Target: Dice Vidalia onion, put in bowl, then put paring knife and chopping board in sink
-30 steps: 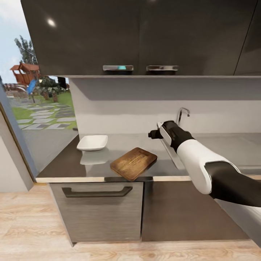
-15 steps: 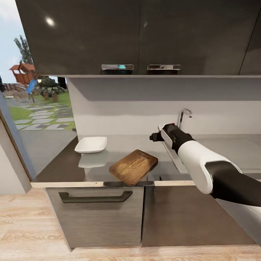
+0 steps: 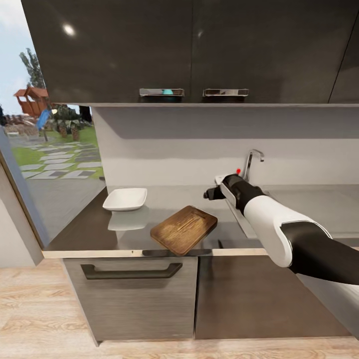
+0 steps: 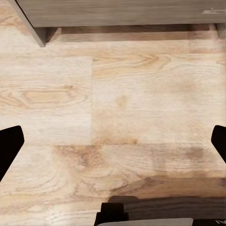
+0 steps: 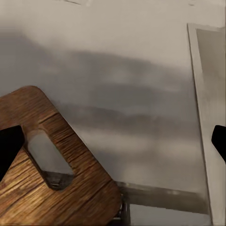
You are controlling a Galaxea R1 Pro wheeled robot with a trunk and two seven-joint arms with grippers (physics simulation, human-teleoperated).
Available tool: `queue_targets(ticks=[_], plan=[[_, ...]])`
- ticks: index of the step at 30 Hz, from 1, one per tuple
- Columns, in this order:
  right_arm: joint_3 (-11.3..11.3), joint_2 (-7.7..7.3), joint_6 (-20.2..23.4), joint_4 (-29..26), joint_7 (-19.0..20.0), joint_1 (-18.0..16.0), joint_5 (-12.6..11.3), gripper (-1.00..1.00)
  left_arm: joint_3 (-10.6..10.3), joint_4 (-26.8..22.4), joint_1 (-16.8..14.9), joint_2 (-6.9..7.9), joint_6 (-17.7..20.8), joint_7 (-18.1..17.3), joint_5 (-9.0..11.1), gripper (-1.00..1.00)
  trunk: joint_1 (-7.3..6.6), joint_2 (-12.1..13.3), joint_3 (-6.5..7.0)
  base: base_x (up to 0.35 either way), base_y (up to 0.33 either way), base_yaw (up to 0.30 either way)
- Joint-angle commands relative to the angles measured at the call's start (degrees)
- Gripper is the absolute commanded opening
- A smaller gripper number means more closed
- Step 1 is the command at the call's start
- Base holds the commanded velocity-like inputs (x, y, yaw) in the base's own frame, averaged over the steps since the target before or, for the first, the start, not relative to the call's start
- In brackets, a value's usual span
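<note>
Far left: we note a window giving on a garden with stone paving.

Left part of the counter: the bowl, white and squarish, sits towards the far side, empty as far as we can see.

Middle of the counter: the chopping board, brown wood, lies flat and turned at an angle, one corner reaching the near edge; it stands apart from the bowl. In the right wrist view we record its slot hole near one end.

Below the counter: dark cabinets, one with a long handle; a pale wooden floor in front.

Above: dark wall cupboards with two metal handles.

Right of the board: the right pincer hangs over the counter, between the board and the sink; in its wrist view we see the two fingertips at opposite edges, so it is spread wide and holds nothing.

Far right: the sink's rim, the chrome tap and its red knob behind the arm.

Left pincer: pointed at the floor, fingertips far apart, wide and empty
</note>
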Motion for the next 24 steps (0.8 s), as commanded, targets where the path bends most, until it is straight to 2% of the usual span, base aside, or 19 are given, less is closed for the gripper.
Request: queue_targets(ticks=[1,4,7,12,24], plan=[[0.33,-0.01,0.27,0.16,1.86,-0.02,1.43,1.0,0.02,-0.09,0.03,0.01,-0.06,0.01,0.06,1.0,0.0,-0.03,-0.05,0.0,0.0,0.0],[0.33,-0.05,-1.06,0.73,5.45,-0.01,5.58,1.0,0.09,-0.05,0.03,0.01,-0.06,0.01,0.06,1.0,0.0,-0.03,-0.05,0.0,0.0,0.0],[0.28,-0.12,-2.52,1.87,6.67,-0.01,7.64,1.0,0.09,-0.01,0.03,0.01,-0.06,0.01,0.06,1.0,0.0,-0.03,-0.05,0.0,0.0,0.0],[0.25,-0.59,-4.35,2.81,7.24,-0.01,8.54,1.0,0.14,0.0,0.03,0.01,-0.06,0.01,0.06,1.0,0.0,-0.03,-0.05,0.0,0.0,0.0],[0.16,-1.16,-6.23,3.83,7.42,-0.01,8.57,1.0,0.16,0.01,0.03,0.01,-0.06,0.01,0.06,1.0,0.0,-0.03,-0.05,0.0,-0.026,0.0]])
